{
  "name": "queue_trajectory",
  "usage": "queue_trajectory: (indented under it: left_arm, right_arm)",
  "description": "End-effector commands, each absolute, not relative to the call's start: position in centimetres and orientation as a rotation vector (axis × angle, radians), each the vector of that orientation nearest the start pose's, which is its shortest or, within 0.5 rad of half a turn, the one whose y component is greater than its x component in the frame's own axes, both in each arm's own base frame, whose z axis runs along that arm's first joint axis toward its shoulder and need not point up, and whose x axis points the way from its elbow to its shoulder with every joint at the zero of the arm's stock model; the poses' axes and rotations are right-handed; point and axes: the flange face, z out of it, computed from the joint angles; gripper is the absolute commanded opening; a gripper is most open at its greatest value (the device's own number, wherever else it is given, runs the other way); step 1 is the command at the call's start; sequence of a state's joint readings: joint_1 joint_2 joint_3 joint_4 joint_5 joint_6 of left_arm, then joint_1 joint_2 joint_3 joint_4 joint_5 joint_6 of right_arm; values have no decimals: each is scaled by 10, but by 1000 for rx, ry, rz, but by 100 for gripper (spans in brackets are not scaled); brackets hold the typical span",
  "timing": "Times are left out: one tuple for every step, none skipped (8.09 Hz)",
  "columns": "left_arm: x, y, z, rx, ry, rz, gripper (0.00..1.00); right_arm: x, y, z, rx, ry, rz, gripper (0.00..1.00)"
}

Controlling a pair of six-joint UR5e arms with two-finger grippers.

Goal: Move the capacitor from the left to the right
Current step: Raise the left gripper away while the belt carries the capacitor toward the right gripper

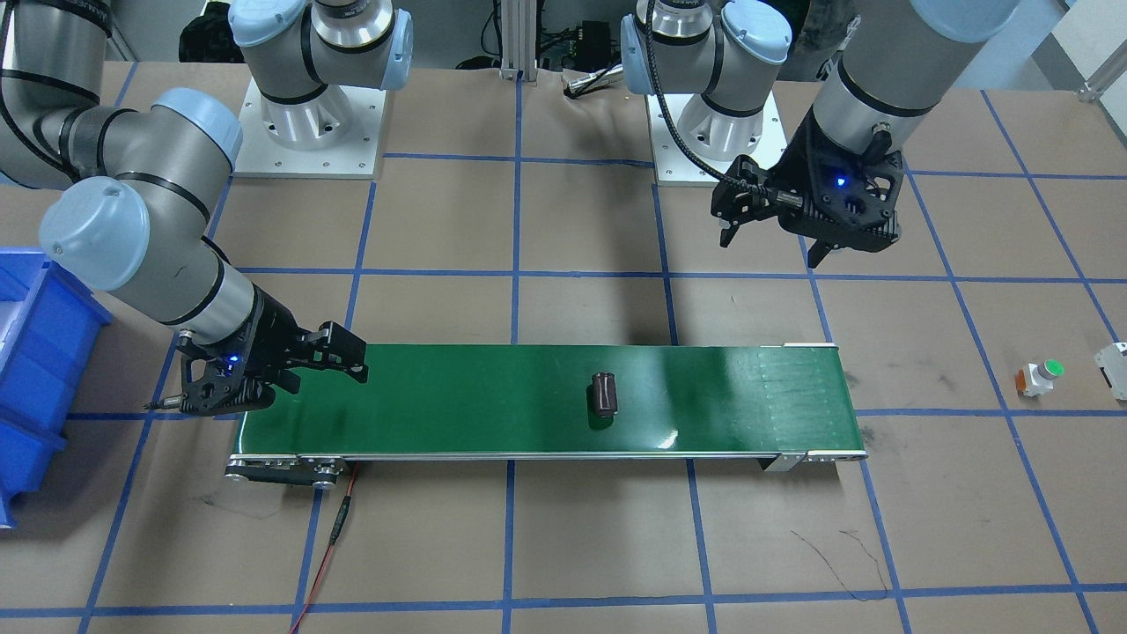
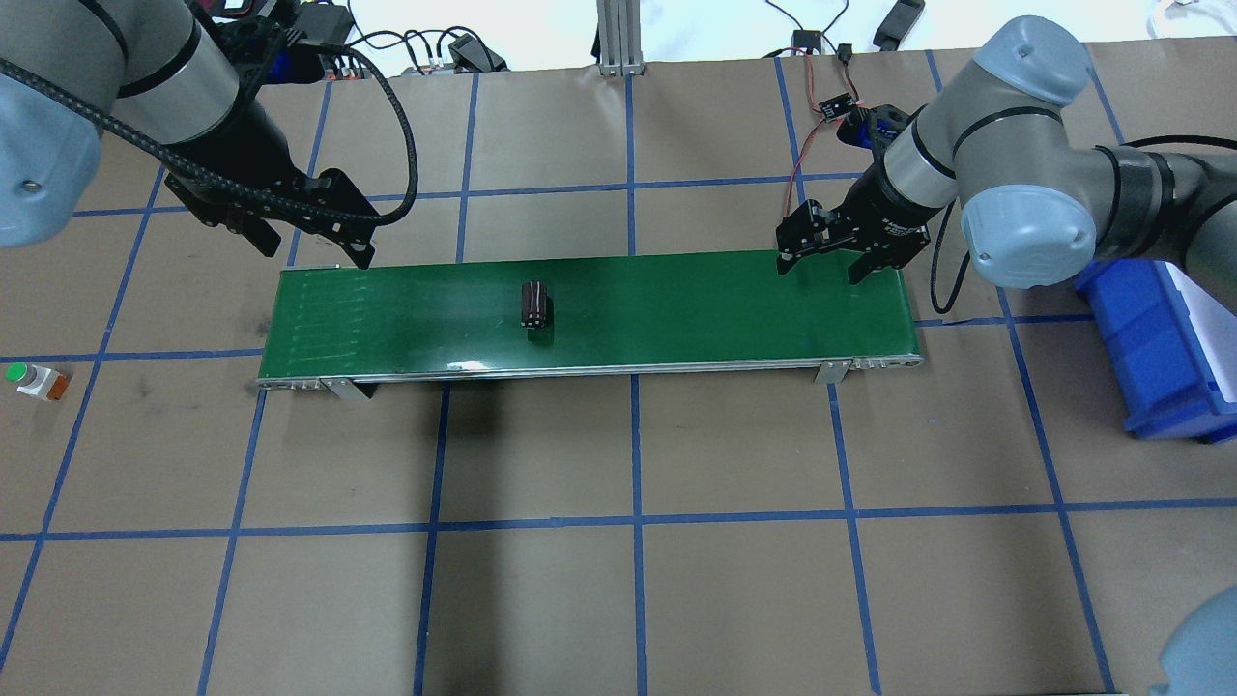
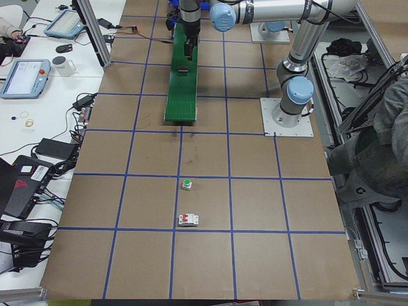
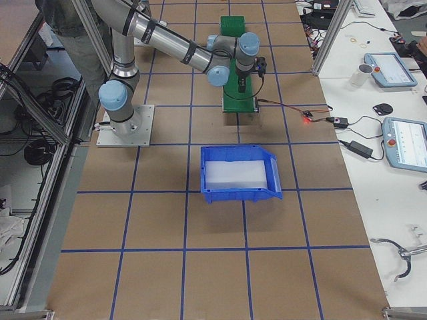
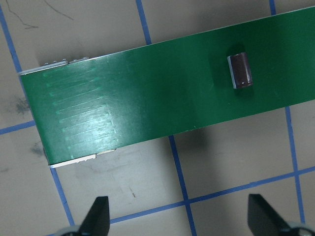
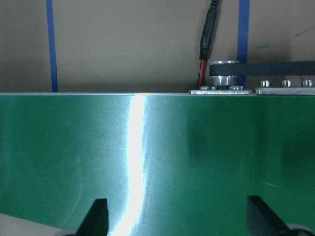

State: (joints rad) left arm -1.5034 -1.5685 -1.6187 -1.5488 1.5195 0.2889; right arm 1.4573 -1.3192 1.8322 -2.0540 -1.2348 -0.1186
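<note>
The capacitor [image 1: 604, 394] is a small dark cylinder lying on the green conveyor belt [image 1: 440, 396], a little toward the robot's left of the belt's middle. It also shows in the overhead view [image 2: 536, 304] and the left wrist view [image 5: 240, 71]. My left gripper [image 2: 316, 254] is open and empty, raised over the table just off the belt's left end on its near side; its fingertips [image 5: 101, 209] frame bare table. My right gripper [image 2: 819, 271] is open and empty, low over the belt's right end [image 6: 197, 162].
A blue bin [image 2: 1160, 338] stands on the table past the belt's right end. A white push button with a green cap [image 2: 34, 379] and a white-grey blocky component [image 1: 1114, 365] sit past the left end. A red wire [image 1: 330, 546] runs from the belt's right-end motor.
</note>
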Motion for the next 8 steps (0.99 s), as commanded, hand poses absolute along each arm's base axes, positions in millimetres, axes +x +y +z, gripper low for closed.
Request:
queue_trajectory:
  left_arm:
    - [-102, -493, 466, 343, 3135, 60, 100]
    - [-101, -492, 465, 340, 3133, 68, 100]
    - [-98, -492, 466, 347, 3102, 69, 100]
    - [-95, -492, 465, 348, 3080, 77, 100]
    - [-96, -491, 467, 338, 3081, 74, 100]
    - [-96, -491, 466, 339, 3081, 79, 100]
    - [-96, -491, 465, 336, 3082, 81, 100]
    - [-96, -492, 464, 341, 3080, 84, 100]
  right_arm:
    - [103, -560, 285, -2, 2806, -14, 100]
    - [102, -559, 284, 0, 2821, -10, 100]
    - [102, -559, 284, 3, 2823, -9, 100]
    - [102, -560, 284, 0, 2824, -11, 100]
    - [102, -559, 284, -2, 2824, -11, 100]
    - [102, -559, 284, 3, 2823, -9, 100]
    - [102, -559, 284, 3, 2824, -9, 100]
    - [102, -559, 284, 18, 2824, -6, 100]
